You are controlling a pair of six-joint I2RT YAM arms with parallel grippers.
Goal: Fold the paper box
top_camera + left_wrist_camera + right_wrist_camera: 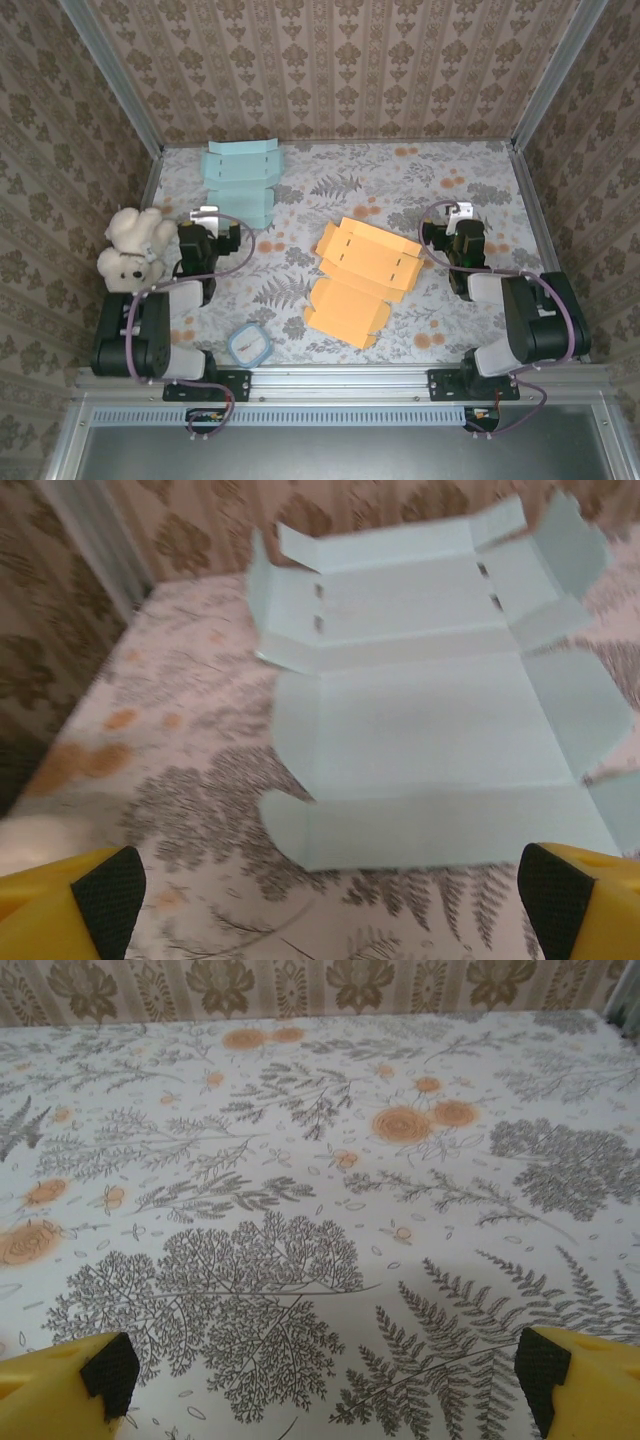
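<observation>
Your left claw (214,222) (330,912) stands spread wide with nothing between its black pads (108,895), over the floral-printed tablecloth (400,180). Just ahead of it lies a pale blue flat paper box blank (440,740), unfolded, its edge flaps curling upward. On its outer side sits a cream plush teddy bear (133,248), close by; behind it, towards the bases, is a small blue-rimmed rounded-square container (248,346). Your right claw (460,218) (325,1388) is equally wide and empty, with patterned cloth ahead. To its inner side, between both claws, the orange flat paper box blank (360,280) lies unfolded, slotted, touching neither.
</observation>
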